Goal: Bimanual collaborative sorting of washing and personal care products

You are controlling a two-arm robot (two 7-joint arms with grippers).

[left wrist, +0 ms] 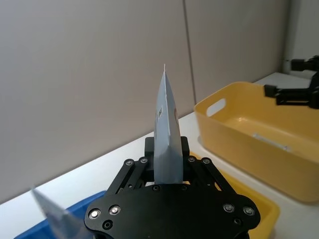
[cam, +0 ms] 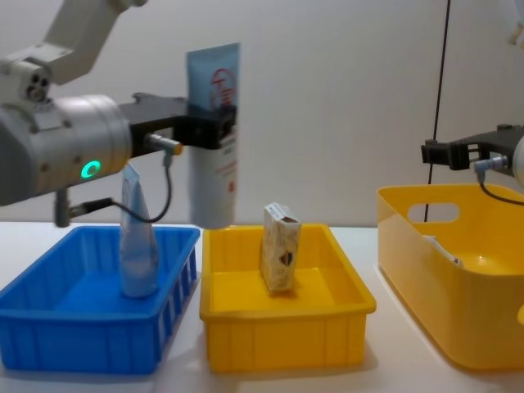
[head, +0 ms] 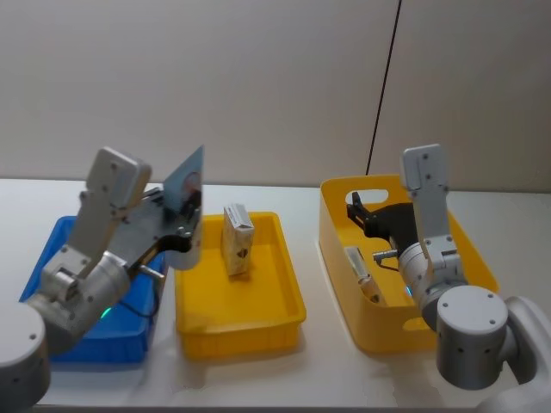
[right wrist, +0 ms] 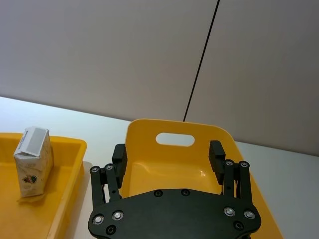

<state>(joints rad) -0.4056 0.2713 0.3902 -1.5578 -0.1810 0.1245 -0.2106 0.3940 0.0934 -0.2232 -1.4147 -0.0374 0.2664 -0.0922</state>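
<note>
My left gripper (cam: 211, 131) is shut on a tall pale blue-white tube (cam: 214, 139) with a red mark. The tube hangs upright, crimped end up, above the edge between the blue bin (cam: 49, 327) and the yellow tray (cam: 278, 340). The left wrist view shows that tube (left wrist: 167, 134) edge-on between the fingers of the left gripper (left wrist: 167, 162). A second tube (cam: 137, 246) leans inside the blue bin. A cream box (head: 238, 239) with a dark emblem stands in the yellow tray (head: 258, 323). My right gripper (right wrist: 168, 154) is open and empty above the deep yellow bin (right wrist: 149, 132).
A pale product (head: 362, 271) lies inside the deep yellow bin (head: 383, 331) against its left wall. The three containers stand side by side on a white table (head: 284, 370), with a plain wall close behind. A dark seam (head: 383, 86) runs down that wall.
</note>
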